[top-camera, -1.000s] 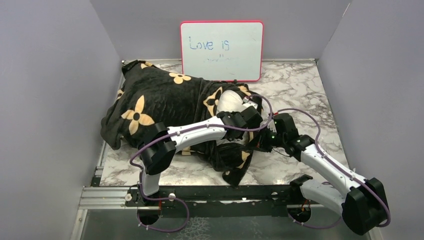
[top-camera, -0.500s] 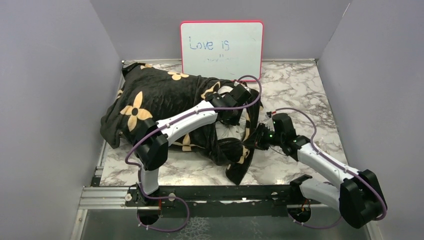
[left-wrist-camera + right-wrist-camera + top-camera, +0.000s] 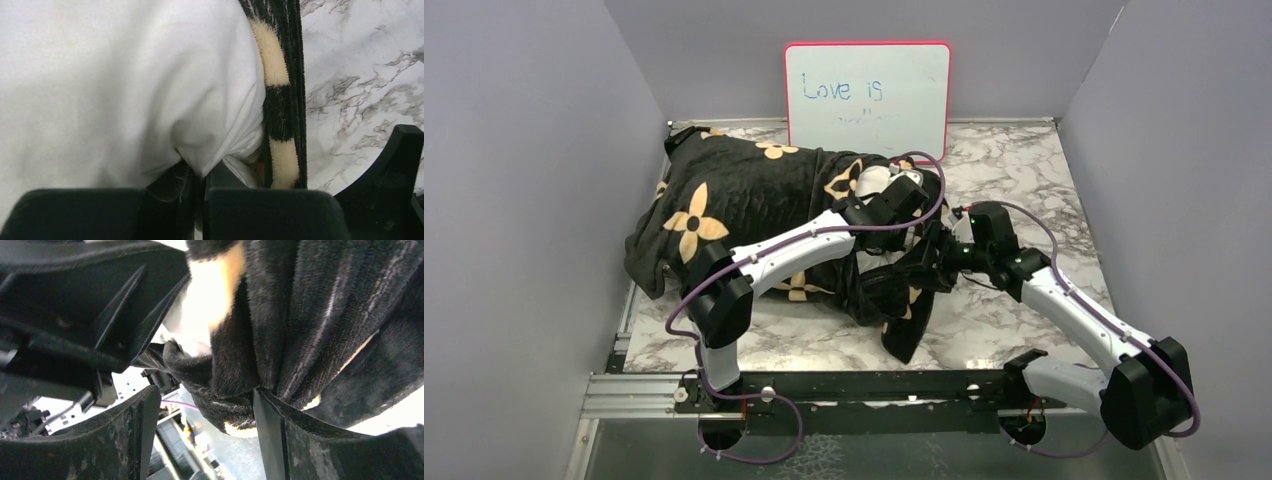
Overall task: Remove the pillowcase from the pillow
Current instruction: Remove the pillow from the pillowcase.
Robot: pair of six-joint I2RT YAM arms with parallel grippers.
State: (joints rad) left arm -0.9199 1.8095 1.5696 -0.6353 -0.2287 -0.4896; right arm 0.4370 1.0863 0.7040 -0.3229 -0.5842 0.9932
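The black flower-printed pillowcase lies bunched across the left and middle of the marble table, still over most of the pillow. A bit of the white pillow shows at its open right end. My left gripper is shut on a pinch of white pillow fabric, and the pillowcase's rim runs just right of it. My right gripper stands open under a hanging fold of pillowcase. That fold rests against one finger and is not clamped. From above, the right gripper sits at the pillowcase's right edge.
A pink-framed whiteboard leans on the back wall just behind the pillow's open end. Grey walls close in the left, right and back. The two wrists are close together, and the left arm's black body fills the right wrist view's upper left.
My right gripper has opened and let go of the pillowcase, then shifted back and up. The left gripper, still shut on the pillow, moved back toward the whiteboard.
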